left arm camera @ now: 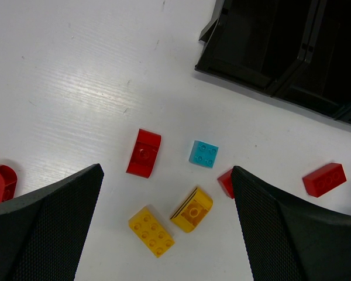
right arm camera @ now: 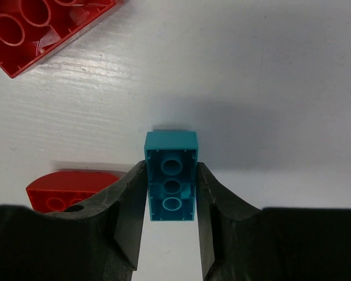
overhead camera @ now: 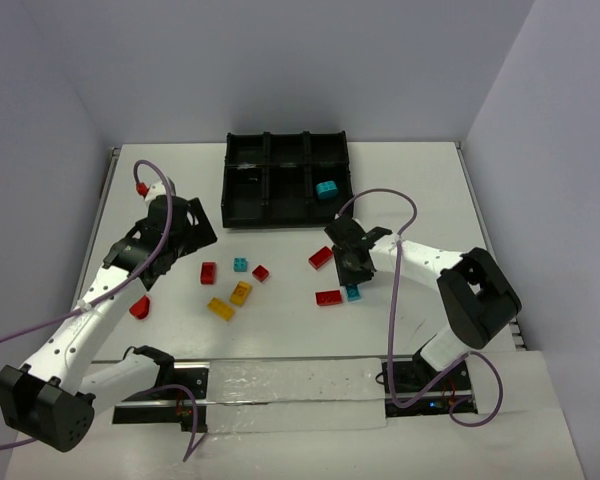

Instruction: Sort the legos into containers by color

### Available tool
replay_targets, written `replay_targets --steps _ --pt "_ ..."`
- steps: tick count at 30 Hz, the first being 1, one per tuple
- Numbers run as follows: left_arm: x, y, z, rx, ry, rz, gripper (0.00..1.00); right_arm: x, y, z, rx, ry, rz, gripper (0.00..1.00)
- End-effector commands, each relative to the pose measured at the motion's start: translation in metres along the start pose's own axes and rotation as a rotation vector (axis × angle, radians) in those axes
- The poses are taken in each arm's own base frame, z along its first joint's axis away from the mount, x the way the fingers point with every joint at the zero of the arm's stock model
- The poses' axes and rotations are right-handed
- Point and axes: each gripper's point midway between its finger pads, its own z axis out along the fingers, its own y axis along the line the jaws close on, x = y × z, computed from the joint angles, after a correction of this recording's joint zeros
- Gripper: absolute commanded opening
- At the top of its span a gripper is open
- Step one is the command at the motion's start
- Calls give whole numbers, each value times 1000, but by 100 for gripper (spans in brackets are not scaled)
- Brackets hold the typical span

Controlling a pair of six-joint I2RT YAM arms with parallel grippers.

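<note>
My right gripper is shut on a teal brick lying hollow side up on the white table; from above, the gripper hides most of that brick. My left gripper hangs open over loose legos: a red curved brick, a teal one, two yellow ones and a red brick. Another teal brick lies in a right compartment of the black divided tray.
Two red bricks flank the right gripper: an upturned one and a curved one. A further red brick lies beside the left arm. The tray's corner is at the top right of the left wrist view.
</note>
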Motion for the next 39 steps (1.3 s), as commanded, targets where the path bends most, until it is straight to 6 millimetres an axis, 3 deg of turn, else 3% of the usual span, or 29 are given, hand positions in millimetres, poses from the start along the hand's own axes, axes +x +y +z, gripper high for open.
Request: replay_targets --steps 1,7,13,19,21,26,29,33,39 --pt "-17 -12 -6 52 -50 -17 99 -27 5 -12 -21 -100 48 31" --pt "-15 -9 -6 41 -50 -13 99 -52 6 -33 -20 -178 86 30" --pt "-17 -11 -9 49 -47 -16 99 -108 0 -55 29 -320 167 31" --pt "-10 -11 -13 64 -21 -27 99 -186 2 -71 70 -450 240 33" --pt "-7 -8 -13 53 -9 -27 99 -212 3 -67 81 -472 262 33" --pt "2 -3 -14 42 17 -26 99 -247 -6 -46 114 -476 313 35" --pt "7 -4 -15 59 31 -27 99 -257 -11 -28 133 -460 337 51" --pt "12 -3 -12 51 50 -18 99 -266 -11 -28 133 -469 334 81" --pt "21 -3 -3 38 76 -31 99 -279 -9 -57 111 -514 306 84"
